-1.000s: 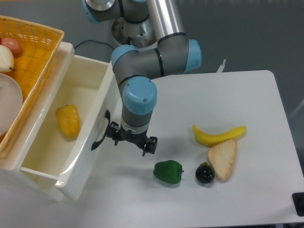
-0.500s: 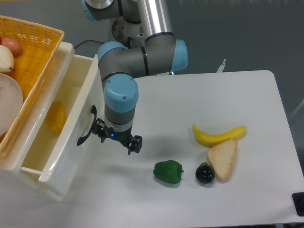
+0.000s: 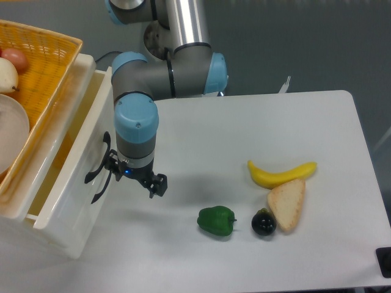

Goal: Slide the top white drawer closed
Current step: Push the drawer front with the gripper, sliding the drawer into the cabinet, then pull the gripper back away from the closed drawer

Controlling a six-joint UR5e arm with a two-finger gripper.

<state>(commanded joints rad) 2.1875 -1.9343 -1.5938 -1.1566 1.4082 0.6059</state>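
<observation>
The end effector (image 3: 133, 177) presses against the front of the top white drawer (image 3: 76, 177) by its handle, fingers spread and grasping nothing.

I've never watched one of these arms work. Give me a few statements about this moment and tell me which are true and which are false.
1. The top white drawer is fully shut. False: it still sticks out, with a gap open along its top.
2. The gripper is right beside the drawer's black handle. True.
3. The green pepper lies inside the drawer. False: it lies on the table.
4. The banana touches the slice of bread. True.
5. The orange basket sits on the floor. False: it rests on top of the cabinet, above the drawer.
</observation>
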